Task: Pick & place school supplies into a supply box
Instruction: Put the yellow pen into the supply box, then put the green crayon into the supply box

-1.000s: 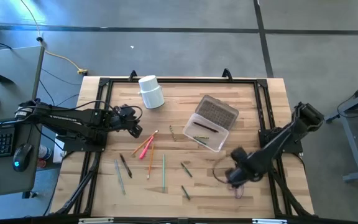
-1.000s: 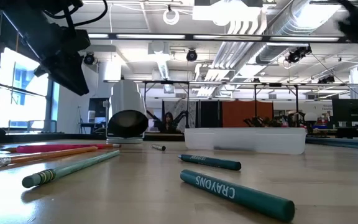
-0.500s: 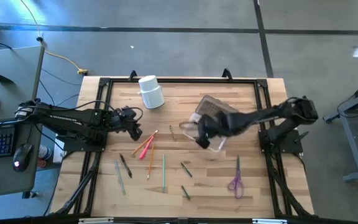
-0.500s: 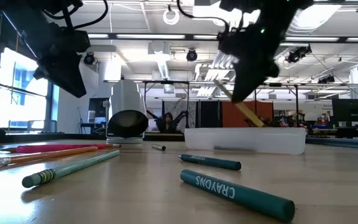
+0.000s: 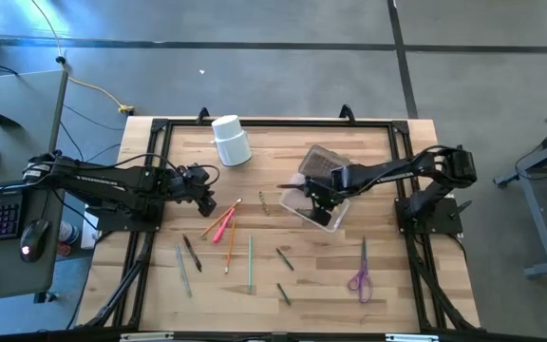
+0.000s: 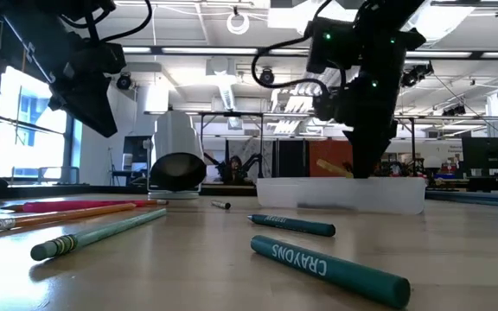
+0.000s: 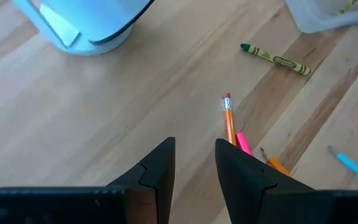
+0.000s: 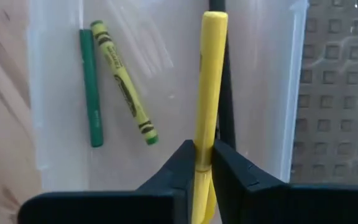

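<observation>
The yellow marker point(image 8: 209, 93), light, stiff and smooth-sided, hangs over the clear supply box point(image 8: 166, 93), pinched near one end between the right gripper point(image 8: 204, 163) fingers; that grip suits it, though it may slip. The left gripper point(image 7: 194, 163) hovers part-open, empty, above the pencils point(image 7: 230, 121).

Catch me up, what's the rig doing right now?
The right gripper is over the clear supply box with a yellow marker between its fingers, not yet dropped. A green crayon and a yellow-green crayon already lie in the box. The left gripper waits, open and empty, over the table near the white cup. Several pencils and the purple scissors remain loose on the table.
</observation>
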`<state>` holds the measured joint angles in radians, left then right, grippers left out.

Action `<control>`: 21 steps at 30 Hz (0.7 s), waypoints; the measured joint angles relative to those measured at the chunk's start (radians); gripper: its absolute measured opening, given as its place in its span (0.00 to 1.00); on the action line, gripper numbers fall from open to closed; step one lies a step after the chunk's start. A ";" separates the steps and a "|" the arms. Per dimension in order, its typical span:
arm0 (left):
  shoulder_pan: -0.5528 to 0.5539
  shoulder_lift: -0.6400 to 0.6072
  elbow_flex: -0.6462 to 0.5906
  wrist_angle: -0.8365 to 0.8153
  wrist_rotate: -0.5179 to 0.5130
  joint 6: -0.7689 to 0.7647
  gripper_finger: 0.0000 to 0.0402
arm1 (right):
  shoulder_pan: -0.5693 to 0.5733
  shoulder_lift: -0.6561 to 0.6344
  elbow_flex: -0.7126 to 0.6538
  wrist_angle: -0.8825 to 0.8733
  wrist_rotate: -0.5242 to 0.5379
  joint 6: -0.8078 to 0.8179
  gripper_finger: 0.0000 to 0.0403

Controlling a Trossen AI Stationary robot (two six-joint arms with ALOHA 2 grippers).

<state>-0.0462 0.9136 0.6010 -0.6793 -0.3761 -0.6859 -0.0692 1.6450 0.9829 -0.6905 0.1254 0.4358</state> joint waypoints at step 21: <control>-0.001 0.273 -0.001 0.210 0.139 -0.038 0.37 | -0.001 0.006 0.002 0.283 0.246 -0.132 0.24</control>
<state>-0.0467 1.1862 0.5995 -0.4689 -0.2367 -0.7237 -0.0700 1.6508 0.9844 -0.4079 0.3710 0.3043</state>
